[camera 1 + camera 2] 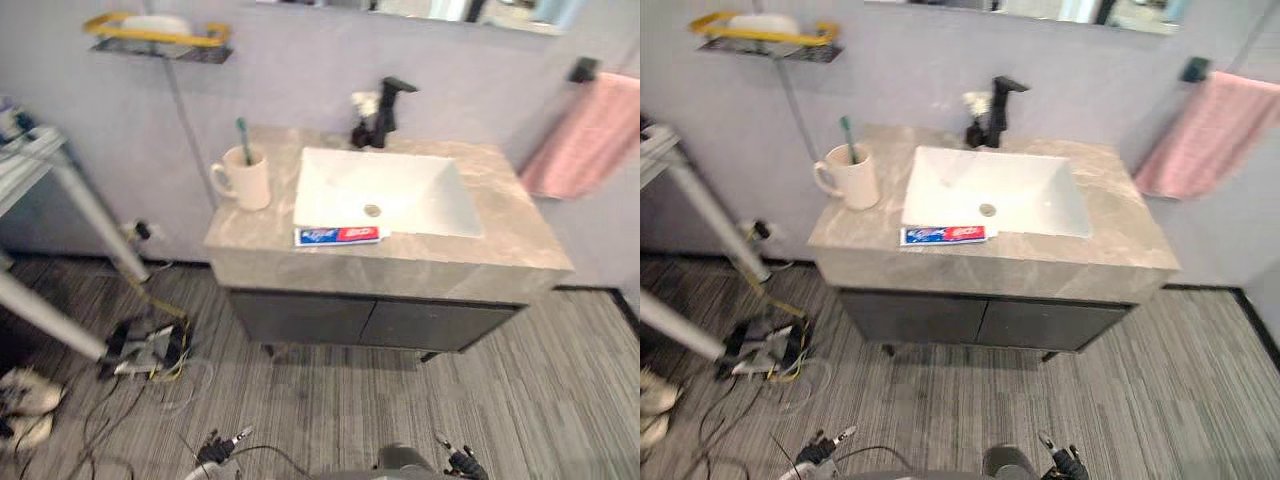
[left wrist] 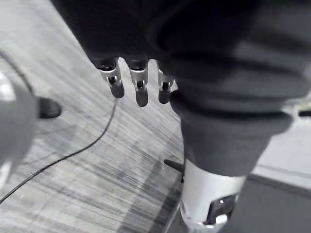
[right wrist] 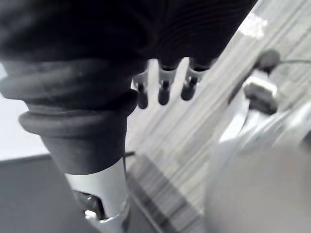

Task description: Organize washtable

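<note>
Left eye view: the table has a grey stone-patterned top with a white basin sunk into it. A toothpaste tube, white with blue and red print, lies flat on the table, touching the basin's front edge at its left corner. A cream mug stands just left of the basin, handle turned away from it, with a green toothbrush upright inside.

Right eye view: a black faucet rises behind the basin. A pink towel hangs on the wall to the basin's right. A yellow-rimmed shelf is fixed to the wall, up and well left of the basin.

Left wrist view: the left hand hangs over the striped floor, its fingers relaxed, side by side, holding nothing.

Right wrist view: the right hand likewise hangs above the floor, fingers loose and empty.
</note>
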